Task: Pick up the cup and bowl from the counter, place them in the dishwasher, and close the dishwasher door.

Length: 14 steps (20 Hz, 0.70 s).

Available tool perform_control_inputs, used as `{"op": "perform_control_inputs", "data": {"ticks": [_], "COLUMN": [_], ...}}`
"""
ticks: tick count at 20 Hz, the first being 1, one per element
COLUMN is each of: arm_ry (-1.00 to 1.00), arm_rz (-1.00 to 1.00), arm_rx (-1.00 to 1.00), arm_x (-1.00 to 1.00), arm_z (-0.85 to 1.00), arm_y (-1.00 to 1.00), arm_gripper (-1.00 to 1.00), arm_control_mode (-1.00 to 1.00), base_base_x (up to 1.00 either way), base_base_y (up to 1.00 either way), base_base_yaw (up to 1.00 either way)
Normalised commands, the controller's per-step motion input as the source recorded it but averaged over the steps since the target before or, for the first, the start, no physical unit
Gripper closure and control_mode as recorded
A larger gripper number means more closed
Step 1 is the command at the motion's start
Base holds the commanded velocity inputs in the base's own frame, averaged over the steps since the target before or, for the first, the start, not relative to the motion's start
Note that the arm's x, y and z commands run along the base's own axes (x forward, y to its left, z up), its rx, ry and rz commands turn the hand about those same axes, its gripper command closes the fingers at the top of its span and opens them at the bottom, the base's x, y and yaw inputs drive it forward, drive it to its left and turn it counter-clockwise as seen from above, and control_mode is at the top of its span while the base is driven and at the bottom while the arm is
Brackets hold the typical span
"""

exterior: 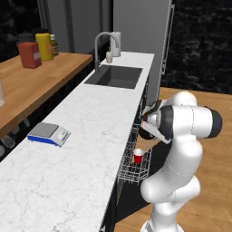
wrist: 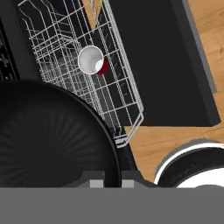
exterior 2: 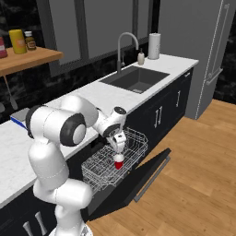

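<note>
My gripper (wrist: pixel 108 181) is shut on the rim of the black bowl (wrist: pixel 48 135), which hangs over the dishwasher's pulled-out wire rack (wrist: pixel 118 83). From the left base the bowl (exterior: pixel 145 132) shows as a dark disc under my hand, above the rack (exterior: pixel 131 171). The red cup (wrist: pixel 92 60) stands upright in the rack, white inside showing; it is directly below my gripper (exterior 2: pixel 119 147) as the cup (exterior 2: pixel 119 162) appears from the right base, and low in the rack from the left (exterior: pixel 138 156). The dishwasher door (exterior 2: pixel 148 177) lies folded down and open. The marble counter (exterior: pixel 81 131) runs along the left.
A blue-and-grey scale (exterior: pixel 49 134) sits on the counter. The sink (exterior: pixel 115 76) with its faucet (exterior: pixel 105 43) is farther back. A wooden shelf (exterior: pixel 41 79) with jars runs on the left. Wooden floor (exterior 2: pixel 198 175) lies beyond the open door.
</note>
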Motion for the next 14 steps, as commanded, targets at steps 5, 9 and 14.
{"op": "perform_control_inputs", "data": {"ticks": [5, 9, 14], "arm_ry": [0.07, 0.19, 0.22], "arm_rz": [0.00, 0.00, 0.00], "arm_rx": [0.16, 0.18, 0.19], "arm_x": [-0.34, 0.02, 0.32], "arm_z": [-0.52, -0.96, -0.96], "arm_y": [-0.88, -0.21, 0.04], "arm_gripper": [1.00, 1.00, 1.00], "arm_control_mode": [-1.00, -1.00, -1.00], "base_base_x": [0.00, 0.00, 0.00], "base_base_y": [0.00, 0.00, 0.00], "base_base_yaw": [0.00, 0.00, 0.00]}}
